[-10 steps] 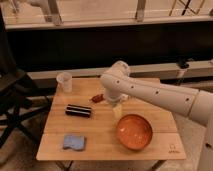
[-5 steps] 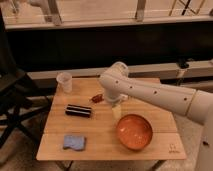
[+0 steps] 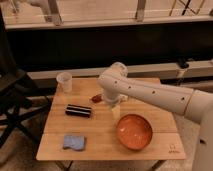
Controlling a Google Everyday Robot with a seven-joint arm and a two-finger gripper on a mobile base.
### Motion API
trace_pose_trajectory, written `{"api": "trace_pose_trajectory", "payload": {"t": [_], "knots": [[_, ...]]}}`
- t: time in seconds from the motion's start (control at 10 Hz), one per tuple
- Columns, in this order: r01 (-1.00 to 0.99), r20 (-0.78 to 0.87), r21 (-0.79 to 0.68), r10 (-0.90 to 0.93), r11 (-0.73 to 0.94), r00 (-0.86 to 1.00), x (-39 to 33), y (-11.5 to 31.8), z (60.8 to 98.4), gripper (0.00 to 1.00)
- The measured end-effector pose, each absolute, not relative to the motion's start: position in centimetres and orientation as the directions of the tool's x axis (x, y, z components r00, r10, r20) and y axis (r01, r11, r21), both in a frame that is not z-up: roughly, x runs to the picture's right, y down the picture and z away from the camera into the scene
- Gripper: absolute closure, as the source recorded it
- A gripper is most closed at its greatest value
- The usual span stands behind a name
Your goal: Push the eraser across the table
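The long black pale-striped rectangular eraser (image 3: pixel 78 110) is lying near the left edge of the light wooden slatted worktop (image 3: pixel 102 145). The claw (image 3: pixel 116 113) is hanging over mid-worktop, spread wide and gripping nothing, apart from the eraser and just beside the round orange bowl (image 3: pixel 134 131).

The tool (image 3: pixel 116 111) hangs between eraser (image 3: pixel 78 110) and orange bowl (image 3: pixel 134 131); the worktop (image 3: pixel 101 125) strip toward the eraser seems clear, with a red object (image 3: pixel 96 98) bordering it behind.

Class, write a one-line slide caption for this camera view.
The arm's tool hangs over the table between black eraser and orange bowl.
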State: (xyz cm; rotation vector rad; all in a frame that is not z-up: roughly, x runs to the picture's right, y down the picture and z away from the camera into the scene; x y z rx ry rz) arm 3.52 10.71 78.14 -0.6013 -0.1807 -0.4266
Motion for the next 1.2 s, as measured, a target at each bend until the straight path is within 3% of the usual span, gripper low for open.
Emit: {"api": "trace_pose_trajectory", "payload": {"t": [1.0, 1.2], "knots": [[0.458, 0.303, -0.513, -0.347, 0.726, 0.888, 3.05, 11.35, 78.95, 0.20], [0.462, 0.305, -0.515, -0.349, 0.722, 0.886, 3.00, 11.55, 79.11, 0.24]]}}
